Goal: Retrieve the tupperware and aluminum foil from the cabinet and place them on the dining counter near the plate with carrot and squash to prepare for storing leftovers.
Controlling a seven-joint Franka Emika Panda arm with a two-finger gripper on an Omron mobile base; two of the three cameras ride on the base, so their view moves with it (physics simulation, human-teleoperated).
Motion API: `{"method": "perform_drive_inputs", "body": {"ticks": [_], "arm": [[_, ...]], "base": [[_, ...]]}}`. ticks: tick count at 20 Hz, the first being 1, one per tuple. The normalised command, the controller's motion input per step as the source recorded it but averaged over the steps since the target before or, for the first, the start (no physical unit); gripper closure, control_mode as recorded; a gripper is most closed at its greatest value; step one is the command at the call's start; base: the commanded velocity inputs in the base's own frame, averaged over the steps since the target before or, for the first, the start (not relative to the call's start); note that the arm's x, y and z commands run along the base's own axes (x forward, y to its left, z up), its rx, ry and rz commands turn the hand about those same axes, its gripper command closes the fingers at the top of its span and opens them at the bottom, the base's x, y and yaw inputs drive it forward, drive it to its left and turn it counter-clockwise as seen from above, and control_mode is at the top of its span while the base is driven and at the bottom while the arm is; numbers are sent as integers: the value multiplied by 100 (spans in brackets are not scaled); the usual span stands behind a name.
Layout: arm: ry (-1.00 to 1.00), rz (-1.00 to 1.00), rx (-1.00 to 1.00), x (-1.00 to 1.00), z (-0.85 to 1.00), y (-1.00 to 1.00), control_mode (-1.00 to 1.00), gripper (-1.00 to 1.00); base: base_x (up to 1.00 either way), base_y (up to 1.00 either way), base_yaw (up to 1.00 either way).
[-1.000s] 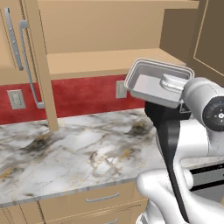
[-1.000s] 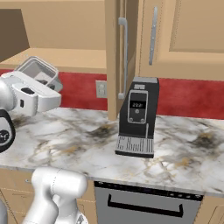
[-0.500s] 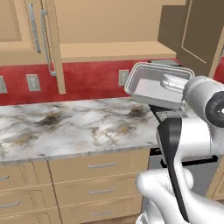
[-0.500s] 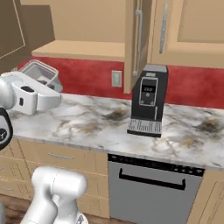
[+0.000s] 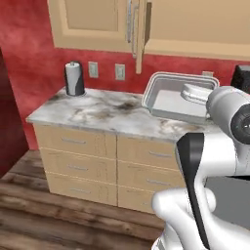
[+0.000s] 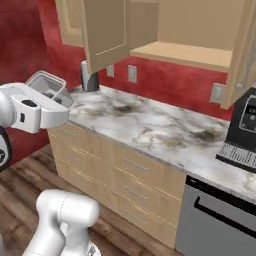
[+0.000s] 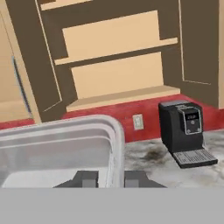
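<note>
The grey translucent tupperware [image 5: 168, 100] hangs in the air in front of the wall counter, tilted, with my gripper [image 7: 111, 179] shut on its rim. The hand view has the container [image 7: 57, 148] at lower left, its rim running between my two fingertips [image 7: 85, 178]. From the right base camera the tupperware [image 6: 47, 84] sits at the end of my white hand [image 6: 40, 107]. The cabinet [image 7: 118, 65] stands open with bare shelves; its doors [image 6: 102, 30] hang open. The aluminum foil, dining counter and plate with carrot and squash are out of view.
A black coffee machine [image 7: 186, 131] stands on the marble wall counter [image 6: 150, 125]. A dark cylinder with a white top [image 5: 74, 79] stands at that counter's left end. Drawers [image 5: 75, 161] and a dishwasher [image 6: 220, 225] sit below. Wooden floor [image 5: 49, 215] lies in front.
The whole picture has shifted: the base has backed off and turned, so the counter lies farther away and floor shows. The tupperware stays in the gripper.
</note>
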Motion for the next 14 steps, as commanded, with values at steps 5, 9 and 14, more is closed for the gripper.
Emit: {"method": "perform_drive_inputs", "body": {"ticks": [5,9,14], "arm": [[0,0,0,0,0,0,100,100],[0,0,0,0,0,0,100,100],[0,0,0,0,0,0,100,100]], "base": [[0,51,85],[0,34,91],[0,32,90]]}}
